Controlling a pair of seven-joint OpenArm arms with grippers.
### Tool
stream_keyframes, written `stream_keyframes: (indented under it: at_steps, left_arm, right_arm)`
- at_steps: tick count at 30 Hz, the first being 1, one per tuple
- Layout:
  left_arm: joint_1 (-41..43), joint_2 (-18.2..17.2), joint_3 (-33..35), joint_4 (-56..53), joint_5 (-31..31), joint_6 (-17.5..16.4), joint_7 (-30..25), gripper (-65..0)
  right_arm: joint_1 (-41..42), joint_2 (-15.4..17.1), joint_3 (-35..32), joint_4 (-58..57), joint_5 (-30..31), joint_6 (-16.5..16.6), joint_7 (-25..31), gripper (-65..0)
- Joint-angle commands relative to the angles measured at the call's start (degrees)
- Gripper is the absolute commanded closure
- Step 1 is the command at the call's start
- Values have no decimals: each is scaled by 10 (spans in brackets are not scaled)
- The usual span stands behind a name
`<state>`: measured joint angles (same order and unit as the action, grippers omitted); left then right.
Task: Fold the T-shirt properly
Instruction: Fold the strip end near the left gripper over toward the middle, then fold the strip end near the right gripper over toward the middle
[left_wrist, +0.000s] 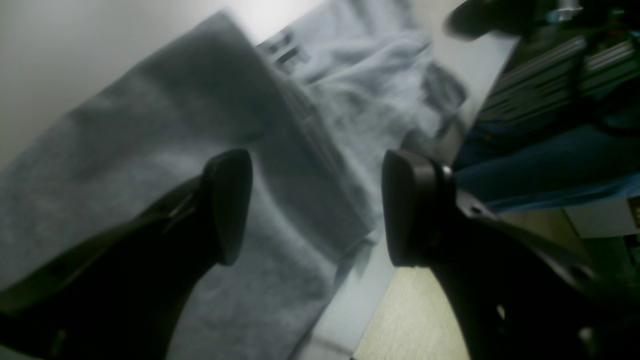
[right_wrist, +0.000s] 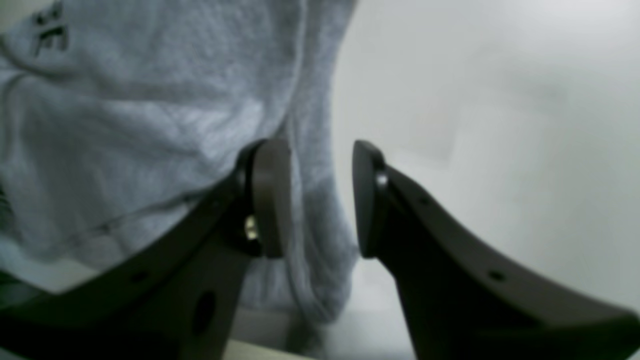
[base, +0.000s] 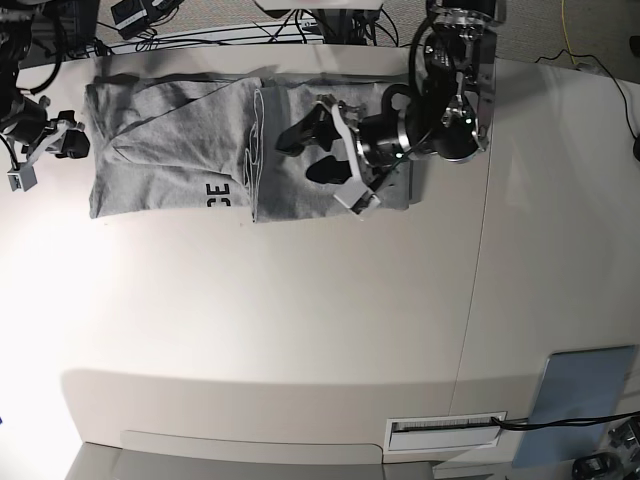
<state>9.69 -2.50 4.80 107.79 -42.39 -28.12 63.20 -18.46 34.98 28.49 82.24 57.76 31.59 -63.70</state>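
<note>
Open tabletop (base: 300, 330) near the T-shirt (base: 170, 150)

Left arm (base: 420, 130) hangs over the shirt's right half; cables (base: 200, 30) crowd the far edge.

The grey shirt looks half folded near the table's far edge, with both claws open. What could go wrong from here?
The T-shirt lies close to the table edge, so a careless pull might drag cloth over it. The left claw hangs open over the folded flap; if it pinches more than one layer, the fold may bunch instead of lying flat. The right claw is open at the other hem; if the two arms lift unevenly, the shirt could end up skewed.
</note>
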Motion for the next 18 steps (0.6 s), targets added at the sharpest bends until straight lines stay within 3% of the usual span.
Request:
stream_keyframes:
  at_steps: [1,9,14,18]
  left_arm:
    - [-5,5,-1,11,-13,-3,-11,-410]
    - [-5,9,-1,11,18,-2,-12,-410]
    - [-5,9,-1,11,23,-2,-12,-410]
    - [-4,9,-1,11,23,-2,-12,-410]
  right_arm:
    - [20,17,7,-11,20,5,-1,-212]
    - [61,17,7,-49,79,12,-100,-236]
    - [61,17,7,-50,80,12,-95,-242]
    - [61,7,7,-57,56,12,-59,-250]
